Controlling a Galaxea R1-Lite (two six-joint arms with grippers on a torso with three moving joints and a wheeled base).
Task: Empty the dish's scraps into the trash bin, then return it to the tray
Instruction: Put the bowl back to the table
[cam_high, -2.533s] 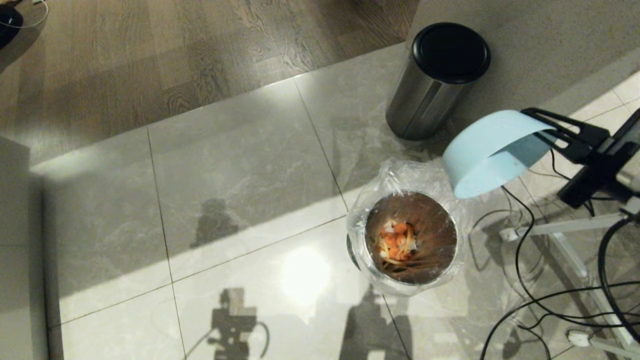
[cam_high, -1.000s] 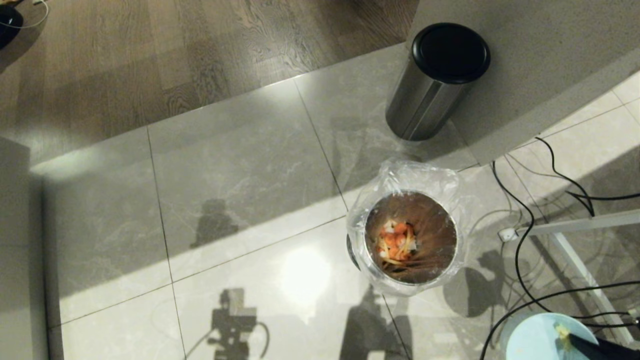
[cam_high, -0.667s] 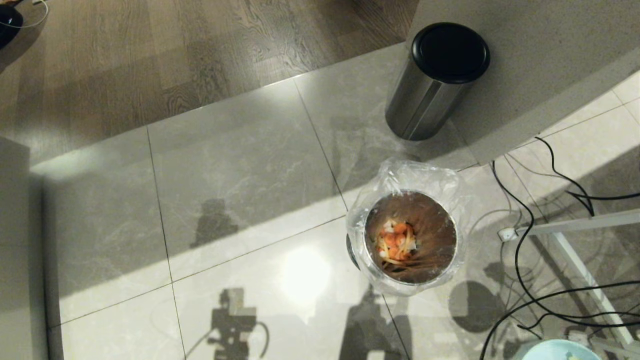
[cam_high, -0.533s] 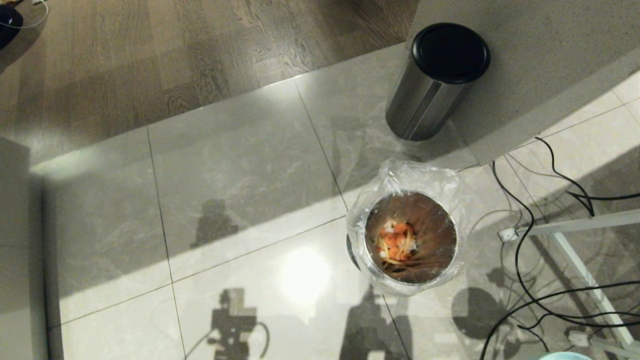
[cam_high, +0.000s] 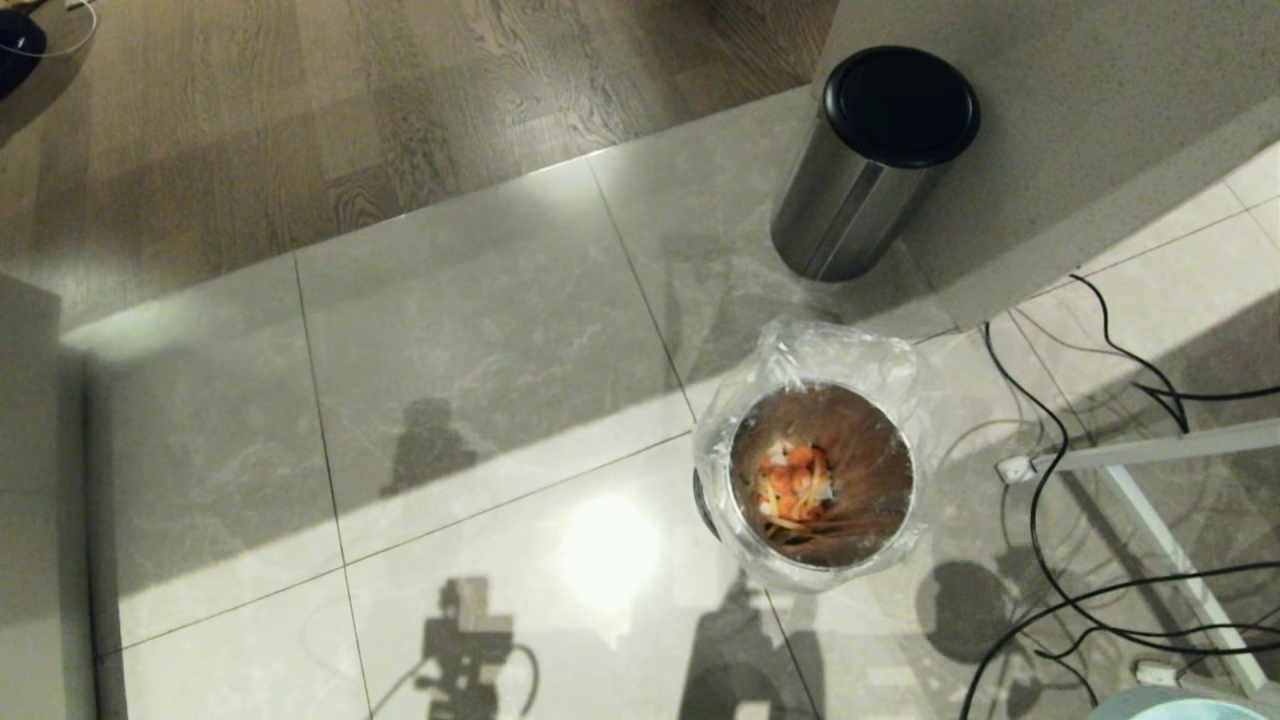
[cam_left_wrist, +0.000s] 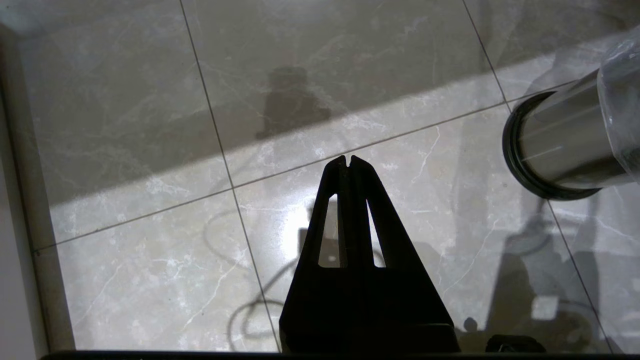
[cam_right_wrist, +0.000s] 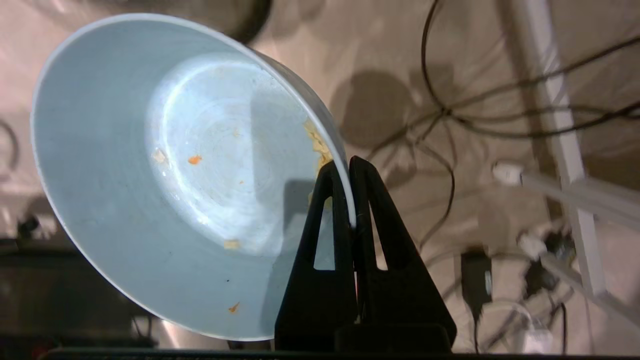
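Pulling the dish (cam_right_wrist: 165, 170) back from the bin (cam_high: 905, 540), you are now carrying it low on the robot's right side, where only a pale sliver of its rim is showing at the bottom right corner of the head view. A couple of seconds ago it was tipped over the bin's far right side; since then it has been dropping out of that view while the bin has not moved. The right end effector (cam_right_wrist: 348, 172) is pinching the dish's wall, one finger inside and one outside, jaws nearly together. The scraps (cam_high: 792, 488) are lying in the bin's brownish bottom, and the dish is holding only a few orange and pale crumbs, with a yellowish smear by the grip. So the emptying is looking done, and you are entering the return leg. The tray is not showing in any view, so the robot will probably need to turn toward it. The left end effector (cam_left_wrist: 348, 161) is hanging closed and empty over the floor tiles, beside the bin.
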